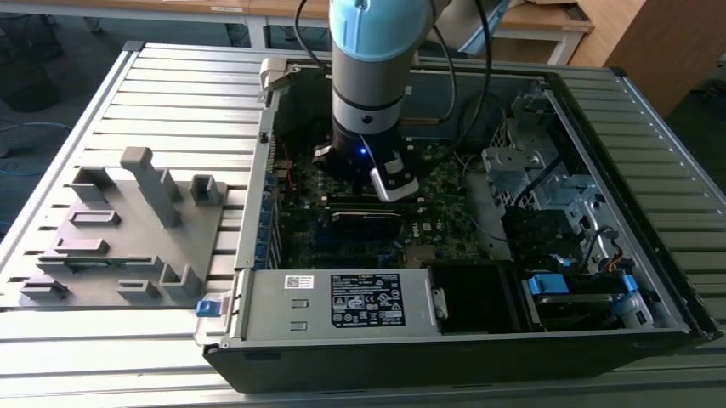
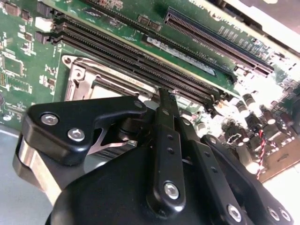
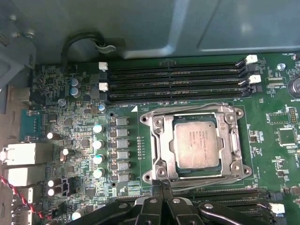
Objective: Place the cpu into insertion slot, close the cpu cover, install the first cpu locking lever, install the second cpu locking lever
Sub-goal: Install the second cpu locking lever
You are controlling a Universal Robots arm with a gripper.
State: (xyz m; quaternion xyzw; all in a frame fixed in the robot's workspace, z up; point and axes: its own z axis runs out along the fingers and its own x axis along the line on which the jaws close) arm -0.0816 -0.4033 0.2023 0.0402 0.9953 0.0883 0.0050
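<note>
Arm lowered into the open computer case (image 1: 590, 221), which lies on a slatted table (image 1: 148, 93). The gripper (image 3: 162, 187) sits low over the green motherboard (image 3: 84, 136); in both wrist views its black fingers (image 2: 167, 112) come together to a narrow tip with no gap showing and nothing between them, so clenched and empty. In the first wrist view the cpu (image 3: 196, 143) lies just beyond the fingertips, silvery face up, seated in the insertion slot (image 3: 165, 140). The cpu cover (image 3: 224, 136) lies flat around the chip, framing it, with the chip showing through its centre. The tip reaches the socket's near edge; contact cannot be judged. Locking levers hard to make out: thin metal bars run along the socket edges, latched or not is unclear. In the second wrist view the gripper body hides most of the socket, leaving one metal corner visible. Beyond the socket, long black memory slots (image 3: 173, 79). In the exterior view the arm blocks the socket area; a grey fixture block (image 1: 125, 229) stands well aside on the table.
</note>
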